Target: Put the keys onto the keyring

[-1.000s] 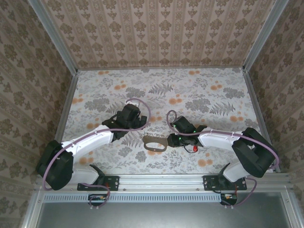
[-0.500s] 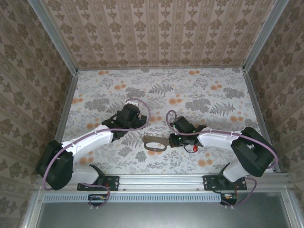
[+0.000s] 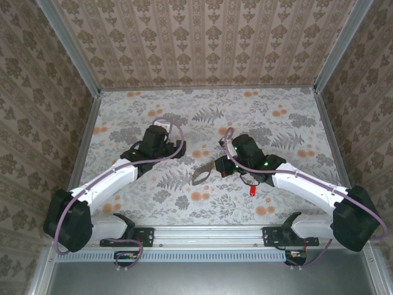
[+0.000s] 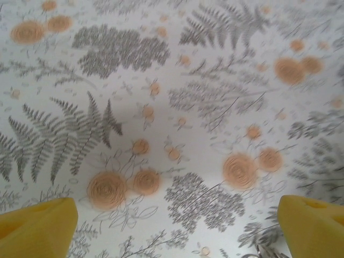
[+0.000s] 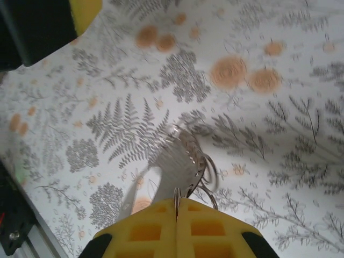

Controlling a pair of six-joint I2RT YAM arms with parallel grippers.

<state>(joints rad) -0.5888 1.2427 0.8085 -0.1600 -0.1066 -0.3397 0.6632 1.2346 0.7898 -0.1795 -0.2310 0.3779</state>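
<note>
Right gripper [image 5: 176, 207] closed tight on the keyring [image 3: 201, 174] edge.

The flat brownish-grey oval keyring [image 3: 201, 174] looks like dull metal. From the right wrist it is blurred, with a soft silvery sheen, and the thin wire rings [image 5: 208, 173] on it glint brighter. The yellow fingers [image 5: 145, 234] of the right gripper [image 5: 176, 203] are matt moulded plastic or rubber with square recesses. Those [image 4: 37, 226] of the left gripper [image 4: 176, 207] have the same matt yellow finish. The tiny key with a bright red end [image 3: 252, 192] looks plastic there, too small to judge its gloss. The floral-printed surface [image 3: 276, 123] is smooth and matt; paper or cloth, I cannot tell. The white arm shells [image 3: 116, 178] are glossy plastic, and the grey front rail [image 3: 215, 236] is dull metal.
</note>
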